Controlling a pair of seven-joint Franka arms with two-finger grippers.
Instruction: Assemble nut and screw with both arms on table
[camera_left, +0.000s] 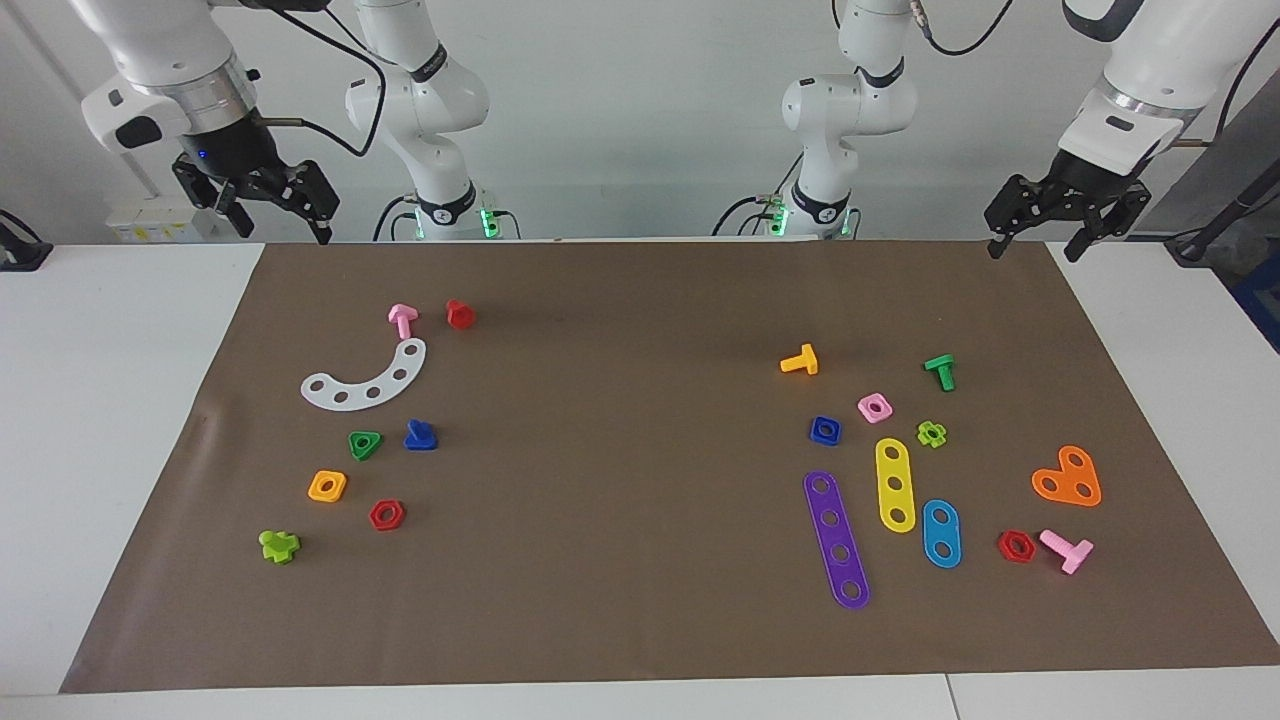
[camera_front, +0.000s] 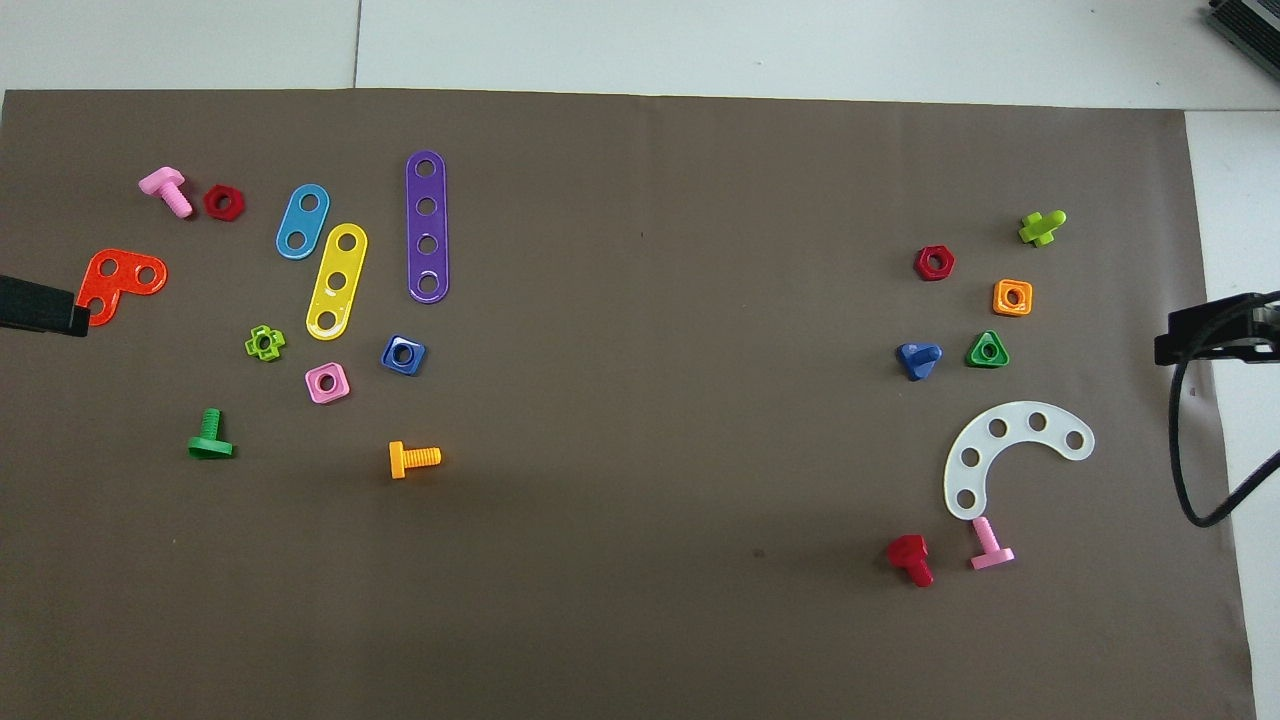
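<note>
The dark-blue square nut (camera_left: 825, 430) (camera_front: 403, 354) lies flat on the brown mat (camera_left: 640, 620) toward the left arm's end, beside a pink square nut (camera_left: 875, 407). The dark-blue screw (camera_left: 420, 436) (camera_front: 918, 359) lies toward the right arm's end, beside a green triangular nut (camera_left: 364, 444). My left gripper (camera_left: 1033, 250) (camera_front: 40, 305) hangs open and empty over the mat's edge at its own end. My right gripper (camera_left: 283, 228) (camera_front: 1212, 334) hangs open and empty over the mat's edge at its own end. Both arms wait, well apart from the parts.
Near the nut lie purple (camera_left: 837, 538), yellow (camera_left: 895, 484) and light-blue (camera_left: 941, 533) strips, an orange plate (camera_left: 1068, 478), and orange (camera_left: 800, 360), green (camera_left: 940, 371) and pink (camera_left: 1067, 549) bolts. Near the screw lie a white arc (camera_left: 365, 380), an orange nut (camera_left: 327, 486), a red nut (camera_left: 386, 514) and a pink bolt (camera_left: 402, 319).
</note>
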